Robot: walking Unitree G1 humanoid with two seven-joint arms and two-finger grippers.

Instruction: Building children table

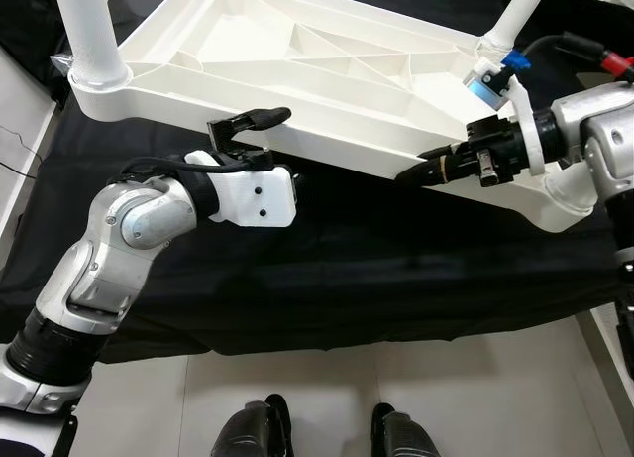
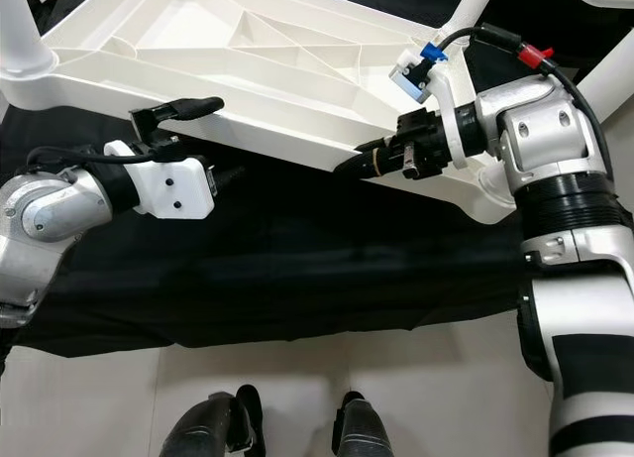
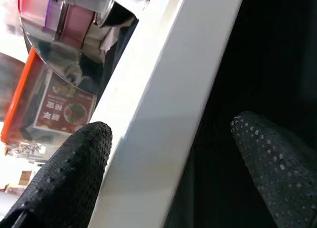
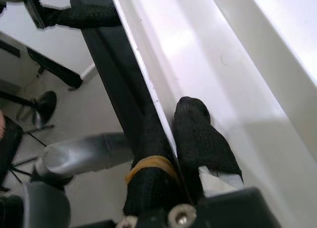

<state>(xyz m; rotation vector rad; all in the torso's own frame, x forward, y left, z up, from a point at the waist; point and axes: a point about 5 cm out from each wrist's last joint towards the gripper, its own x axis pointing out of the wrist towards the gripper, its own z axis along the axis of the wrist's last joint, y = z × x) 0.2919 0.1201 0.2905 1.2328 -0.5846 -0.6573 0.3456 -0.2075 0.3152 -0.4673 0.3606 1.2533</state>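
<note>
Lying upside down on the cloth-covered surface point(image 1: 327, 269) — the table top point(image 1: 297, 70), legs point(image 1: 89, 31) rising at its corners. Straddling its near rim at left, the left gripper point(image 1: 248, 130); pinching that rim at right — the right gripper point(image 1: 421, 171).

table point(image 1: 297, 70): smooth glossy white plastic, showing ribs | cloth point(image 1: 327, 269): lying matt black | fingers point(image 3: 74, 173): showing dotted, rough black rubber
</note>
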